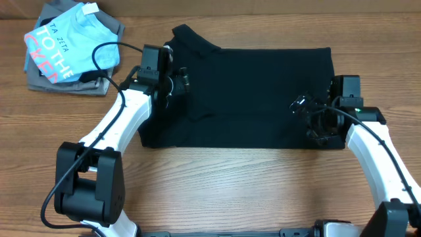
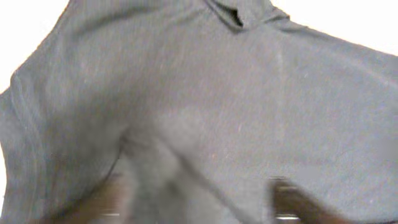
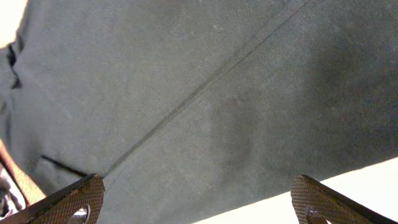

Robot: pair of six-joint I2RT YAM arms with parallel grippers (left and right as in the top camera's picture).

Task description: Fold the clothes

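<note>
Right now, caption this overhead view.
Left arm and right arm over a black shirt on the table, folded clothes nearby.

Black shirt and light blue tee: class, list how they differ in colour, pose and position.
The black shirt is plain; the light blue tee carries pink and white lettering. The black shirt lies spread out; the light blue tee sits folded atop grey garments. Both are clothes on one wooden table.

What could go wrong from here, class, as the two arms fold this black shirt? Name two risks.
1. A ridge of black shirt rises between the open left fingers; closing there may bunch it, skewing the fold.
2. The open right fingers hang over the shirt's edge; they might catch only one layer.
</note>
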